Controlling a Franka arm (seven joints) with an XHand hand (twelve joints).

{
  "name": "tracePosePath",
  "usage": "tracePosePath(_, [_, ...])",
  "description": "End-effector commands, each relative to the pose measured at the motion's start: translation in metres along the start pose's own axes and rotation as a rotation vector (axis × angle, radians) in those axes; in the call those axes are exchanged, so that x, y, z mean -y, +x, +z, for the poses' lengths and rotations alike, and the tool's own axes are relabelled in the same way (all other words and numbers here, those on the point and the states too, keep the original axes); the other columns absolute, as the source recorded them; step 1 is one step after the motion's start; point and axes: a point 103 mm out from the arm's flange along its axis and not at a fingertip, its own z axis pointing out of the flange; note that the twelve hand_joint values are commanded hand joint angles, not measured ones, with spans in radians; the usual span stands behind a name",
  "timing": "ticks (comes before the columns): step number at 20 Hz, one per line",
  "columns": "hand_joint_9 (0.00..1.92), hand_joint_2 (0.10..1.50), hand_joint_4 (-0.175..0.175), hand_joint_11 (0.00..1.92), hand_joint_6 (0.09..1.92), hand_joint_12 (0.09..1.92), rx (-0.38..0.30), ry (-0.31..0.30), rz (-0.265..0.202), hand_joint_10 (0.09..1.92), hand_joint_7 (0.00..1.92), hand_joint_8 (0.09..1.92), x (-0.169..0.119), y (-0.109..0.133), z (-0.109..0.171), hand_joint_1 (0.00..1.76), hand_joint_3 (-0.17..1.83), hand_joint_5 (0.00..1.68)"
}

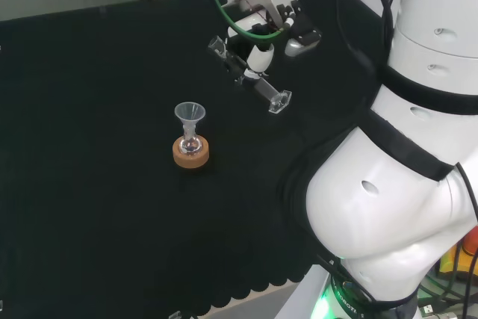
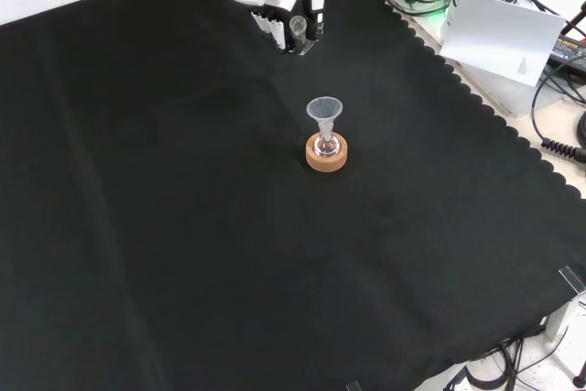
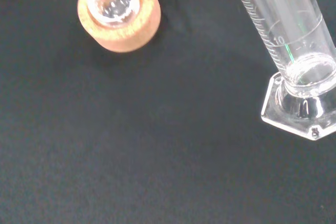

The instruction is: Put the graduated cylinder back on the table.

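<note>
A clear glass graduated cylinder [image 1: 258,80] hangs tilted above the black cloth, its hexagonal foot [image 1: 280,101] lower and its mouth [image 1: 216,45] higher. The hand [image 1: 261,48] is curled round its middle. In the front view the hand [image 2: 279,2] is near the top of the cloth with the cylinder's mouth [image 2: 298,24] pointing toward the camera. The wrist view shows the cylinder's scale and foot [image 3: 296,106] close up over the cloth; whether the foot touches the cloth I cannot tell.
A small glass flask with a clear funnel [image 1: 190,116] in its neck stands on a cork ring [image 1: 190,154] mid-cloth, left of the cylinder in the head view. The same cork ring [image 2: 327,155] is below the hand in the front view. White arm links [image 1: 403,155] rise at right.
</note>
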Motion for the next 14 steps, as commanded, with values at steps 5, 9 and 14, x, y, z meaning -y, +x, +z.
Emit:
tracePosePath(5, [1.44, 1.12, -0.175, 1.25, 1.01, 0.73, -0.090, -0.172, -0.070, 0.09, 1.25, 0.32, -0.011, -0.023, 0.005, 1.15, 0.00, 0.98])
tracePosePath(9, [1.44, 1.12, -0.175, 1.25, 1.01, 0.73, -0.127, -0.275, -0.111, 0.09, 1.25, 0.32, -0.025, -0.029, 0.001, 1.15, 0.00, 0.98])
tracePosePath(14, [1.44, 1.12, -0.175, 1.25, 1.01, 0.73, -0.155, -0.354, -0.170, 0.09, 1.25, 0.32, -0.053, -0.033, -0.005, 1.15, 0.00, 0.98])
